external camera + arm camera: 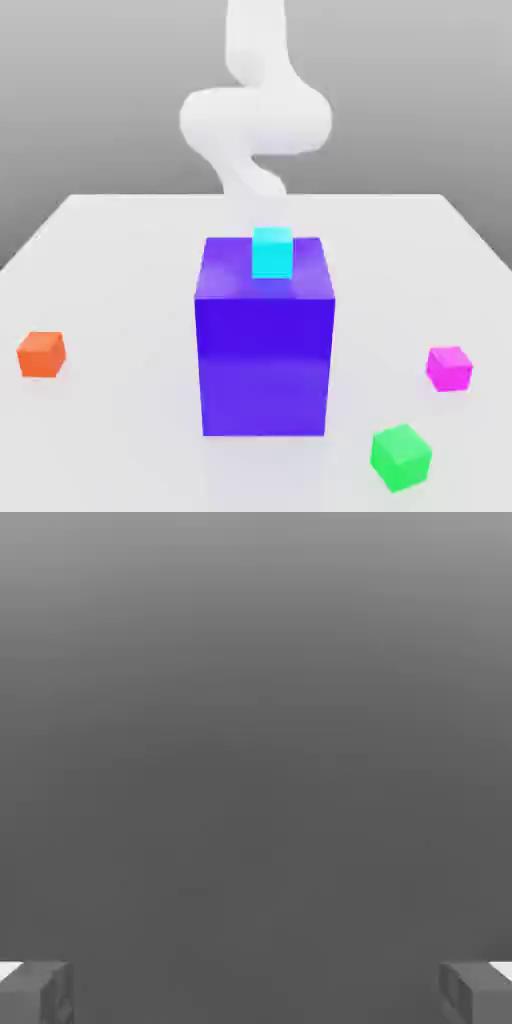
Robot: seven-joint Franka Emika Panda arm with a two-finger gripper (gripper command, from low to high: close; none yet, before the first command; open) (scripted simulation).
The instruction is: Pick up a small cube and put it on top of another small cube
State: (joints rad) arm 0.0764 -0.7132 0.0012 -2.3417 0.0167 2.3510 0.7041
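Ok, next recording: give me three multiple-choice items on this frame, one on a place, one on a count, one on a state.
1. Where is the cyan cube?
A. on the big blue-purple block
B. on the table
C. on the green cube

2. How many small cubes rest directly on the table?
A. one
B. three
C. five

3. The claw is:
A. shut on the magenta cube
B. shut, empty
C. open, empty

Answers: 1 A, it stands on the block's top; 2 B, the orange cube, magenta and green ones; 3 C, its fingers stand wide apart with nothing between.

arm [255,120] blurred, lower part behind block [265,350]
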